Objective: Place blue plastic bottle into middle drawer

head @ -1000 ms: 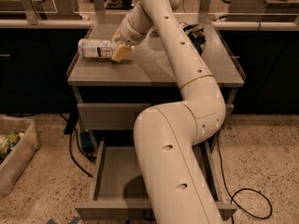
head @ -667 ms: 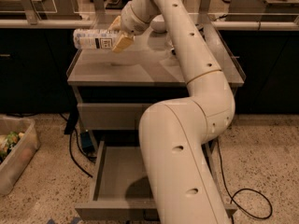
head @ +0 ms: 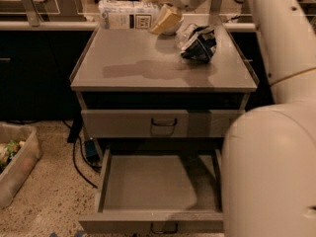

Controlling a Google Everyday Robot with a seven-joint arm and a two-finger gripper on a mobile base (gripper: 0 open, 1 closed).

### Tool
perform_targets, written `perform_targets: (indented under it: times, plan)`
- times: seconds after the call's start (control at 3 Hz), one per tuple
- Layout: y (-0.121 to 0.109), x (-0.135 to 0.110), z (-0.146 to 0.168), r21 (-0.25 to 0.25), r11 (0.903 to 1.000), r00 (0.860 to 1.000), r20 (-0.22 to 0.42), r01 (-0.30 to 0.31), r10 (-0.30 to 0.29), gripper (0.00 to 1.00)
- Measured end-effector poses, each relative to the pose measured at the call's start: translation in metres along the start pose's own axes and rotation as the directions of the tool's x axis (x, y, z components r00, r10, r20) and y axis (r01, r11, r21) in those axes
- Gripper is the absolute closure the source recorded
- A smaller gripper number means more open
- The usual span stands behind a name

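The blue plastic bottle point(head: 126, 15) lies on its side in the air above the back left of the cabinet top point(head: 133, 65); its shadow falls on the top. My gripper point(head: 158, 10) is shut on the bottle's right end, with a yellowish finger point(head: 166, 19) showing below it. The middle drawer point(head: 123, 184) stands pulled open low in the cabinet, a shallow grey tray with nothing in it, its dark loop handle point(head: 164, 228) at the front. My white arm covers the drawer's right side.
A dark blue and white foil snack bag point(head: 200, 43) lies on the back right of the top. A closed drawer front point(head: 123, 124) sits above the open one. A plastic bin point(head: 15, 157) and cables point(head: 81, 157) are on the floor at left.
The gripper has lifted the bottle off the cabinet top and carried it up. The view now shows more of the cabinet.
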State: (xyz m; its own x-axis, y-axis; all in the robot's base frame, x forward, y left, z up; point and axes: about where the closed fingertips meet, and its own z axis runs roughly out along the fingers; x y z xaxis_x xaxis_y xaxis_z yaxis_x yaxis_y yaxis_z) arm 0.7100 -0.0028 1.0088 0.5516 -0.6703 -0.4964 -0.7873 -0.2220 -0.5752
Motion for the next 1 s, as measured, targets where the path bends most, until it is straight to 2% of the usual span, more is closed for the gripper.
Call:
perform_targets:
  times: [0.33, 0.67, 1.0]
  plan:
    - [0.034, -0.025, -0.046, 0.051, 0.9981, 0.994, 0.098, 0.034, -0.039, 1.0]
    - [0.069, -0.006, -0.051, 0.02, 0.9997, 0.995, 0.1, -0.009, 0.007, 1.0]
    - [0.069, -0.006, -0.051, 0.02, 0.9997, 0.995, 0.099, -0.01, 0.008, 1.0]
